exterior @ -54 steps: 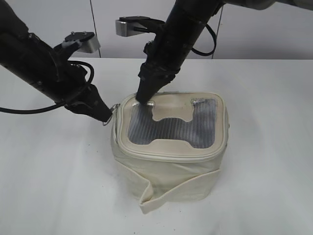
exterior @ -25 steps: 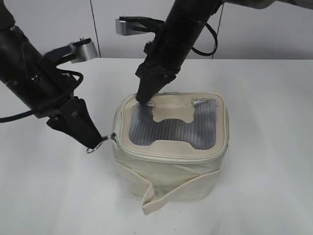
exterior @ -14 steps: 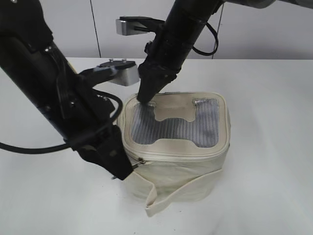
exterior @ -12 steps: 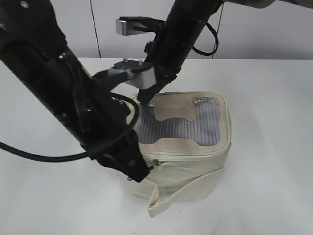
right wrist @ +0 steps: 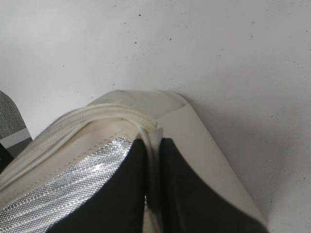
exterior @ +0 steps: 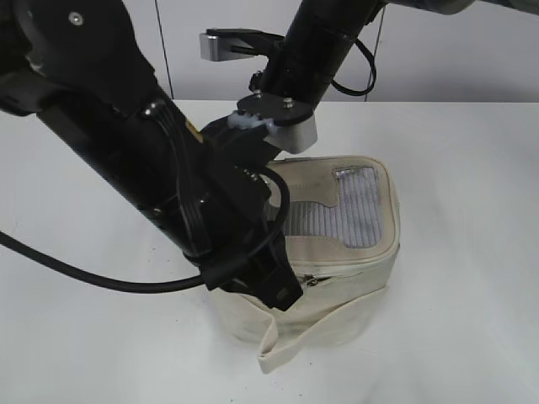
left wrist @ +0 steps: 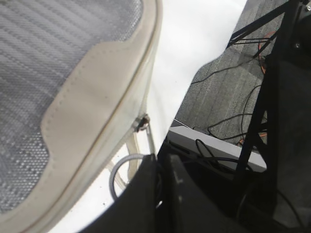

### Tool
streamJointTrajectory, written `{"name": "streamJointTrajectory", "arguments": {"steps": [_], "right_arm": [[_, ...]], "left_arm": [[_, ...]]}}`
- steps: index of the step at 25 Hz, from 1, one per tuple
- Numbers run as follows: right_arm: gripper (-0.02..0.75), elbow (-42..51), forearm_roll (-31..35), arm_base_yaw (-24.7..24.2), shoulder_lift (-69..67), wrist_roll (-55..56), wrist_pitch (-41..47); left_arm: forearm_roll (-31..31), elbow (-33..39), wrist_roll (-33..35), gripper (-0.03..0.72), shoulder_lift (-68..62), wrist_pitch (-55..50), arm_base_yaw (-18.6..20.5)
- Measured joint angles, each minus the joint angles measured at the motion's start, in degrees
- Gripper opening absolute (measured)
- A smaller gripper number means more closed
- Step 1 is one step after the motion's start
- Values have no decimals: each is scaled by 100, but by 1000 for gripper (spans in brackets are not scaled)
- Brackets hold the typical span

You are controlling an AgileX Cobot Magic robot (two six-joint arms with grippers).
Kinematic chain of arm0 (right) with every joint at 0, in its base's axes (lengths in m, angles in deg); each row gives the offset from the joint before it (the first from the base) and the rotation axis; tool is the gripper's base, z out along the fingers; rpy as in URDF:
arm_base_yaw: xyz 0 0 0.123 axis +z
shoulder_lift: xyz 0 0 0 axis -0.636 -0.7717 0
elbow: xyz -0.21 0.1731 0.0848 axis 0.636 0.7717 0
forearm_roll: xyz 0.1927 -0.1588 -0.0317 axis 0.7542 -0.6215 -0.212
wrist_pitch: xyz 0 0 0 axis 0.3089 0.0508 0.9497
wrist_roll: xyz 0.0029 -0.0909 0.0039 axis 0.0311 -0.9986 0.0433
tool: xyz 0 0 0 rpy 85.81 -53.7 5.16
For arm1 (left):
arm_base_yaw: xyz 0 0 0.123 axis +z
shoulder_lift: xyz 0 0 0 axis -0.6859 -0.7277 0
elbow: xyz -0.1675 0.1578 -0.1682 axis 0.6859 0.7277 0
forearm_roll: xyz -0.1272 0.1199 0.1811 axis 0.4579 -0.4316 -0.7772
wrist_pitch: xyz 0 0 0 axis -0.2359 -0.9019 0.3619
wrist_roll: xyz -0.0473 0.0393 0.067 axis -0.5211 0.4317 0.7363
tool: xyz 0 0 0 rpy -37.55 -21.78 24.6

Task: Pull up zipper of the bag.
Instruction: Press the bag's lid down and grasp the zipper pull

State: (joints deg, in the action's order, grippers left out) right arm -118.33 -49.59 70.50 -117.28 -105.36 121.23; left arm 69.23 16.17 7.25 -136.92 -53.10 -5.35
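The cream-white bag (exterior: 354,290) stands mid-table, its mesh lid (exterior: 358,206) partly hidden by my left arm. My left gripper (exterior: 285,296) reaches across the bag's front and is shut on the ring pull (left wrist: 115,171) of a silver slider (exterior: 312,280), which sits on the zipper track (exterior: 362,257) at the front rim. In the left wrist view the gripper (left wrist: 159,162) holds the ring just below the slider (left wrist: 142,122). My right gripper (right wrist: 151,145) is shut on a fold of cream lid fabric (right wrist: 155,128) at the back corner. It is hidden in the exterior view.
The loose strap (exterior: 295,341) hangs down the bag's front to the white table (exterior: 455,168). The left arm's silver camera block (exterior: 286,126) sits above the lid. The left wrist view shows the table edge, floor cables (left wrist: 218,131) and a black frame (left wrist: 265,97).
My left gripper has drawn the ring pull and slider from the lid's back-left corner, along the left side, round to the front rim. The bag shifted a little. The right arm has stayed put.
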Motion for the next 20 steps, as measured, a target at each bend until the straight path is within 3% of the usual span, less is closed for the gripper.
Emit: {"name": "streamJointTrajectory", "arguments": {"steps": [6,9,11,15,20], "right_arm": [[56,1,5,0,0,87,0],[67,1,-12,0,0,273,-5],[128,-4,-35,-6,0,419,-5],[326,-22,-120,-11,25,751,-43],[412,-22,-369,-35,193,964,-54]], "left_arm": [[-230,-42,-541,16,0,-135,-21],[-385,-46,-870,88,44,-292,-53],[-547,-47,-1123,200,119,-479,-103],[-1076,-47,-1346,433,424,-493,-118],[-1498,-47,-1414,501,785,-195,-90]]}}
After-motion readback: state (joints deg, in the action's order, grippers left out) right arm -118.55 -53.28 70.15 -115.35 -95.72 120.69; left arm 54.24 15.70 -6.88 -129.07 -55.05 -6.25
